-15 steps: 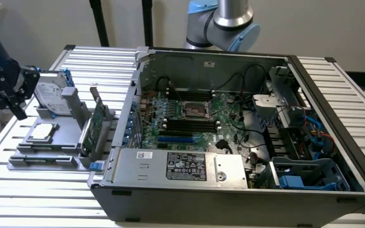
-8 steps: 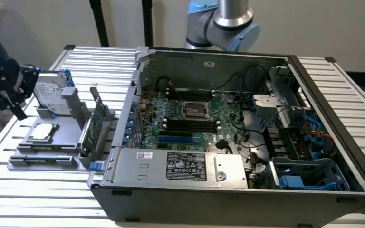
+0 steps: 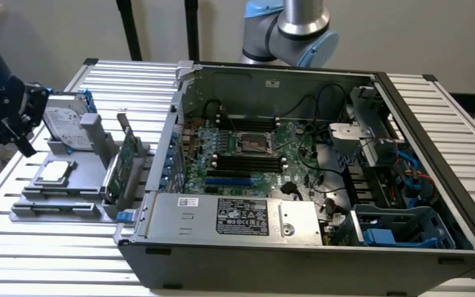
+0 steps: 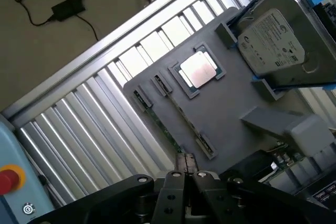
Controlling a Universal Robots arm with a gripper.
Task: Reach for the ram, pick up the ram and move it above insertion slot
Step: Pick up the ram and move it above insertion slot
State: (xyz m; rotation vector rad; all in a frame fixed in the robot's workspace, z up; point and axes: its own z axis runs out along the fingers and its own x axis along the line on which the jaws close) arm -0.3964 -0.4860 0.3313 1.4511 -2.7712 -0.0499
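The ram (image 4: 160, 124) is a thin green stick standing on edge in a groove of the grey fixture plate (image 4: 226, 108), beside the silver processor chip (image 4: 198, 70). My gripper (image 4: 187, 162) hovers over the near end of that groove, above the ram and not touching it, with its black fingers (image 4: 176, 179) drawn together and nothing between them. In the exterior view my gripper (image 3: 19, 139) hangs at the far left, beside the fixture. The black insertion slots (image 3: 246, 162) lie in parallel on the motherboard inside the open case, below the square processor socket (image 3: 250, 143).
A silver hard drive (image 4: 278, 40) with blue rails stands on the fixture, and a larger green card (image 3: 122, 166) stands upright at the fixture's case side. The case wall (image 3: 167, 154) rises between fixture and motherboard. A blue slot (image 3: 231, 181) sits below the black ones. A red button (image 4: 8, 178) is nearby.
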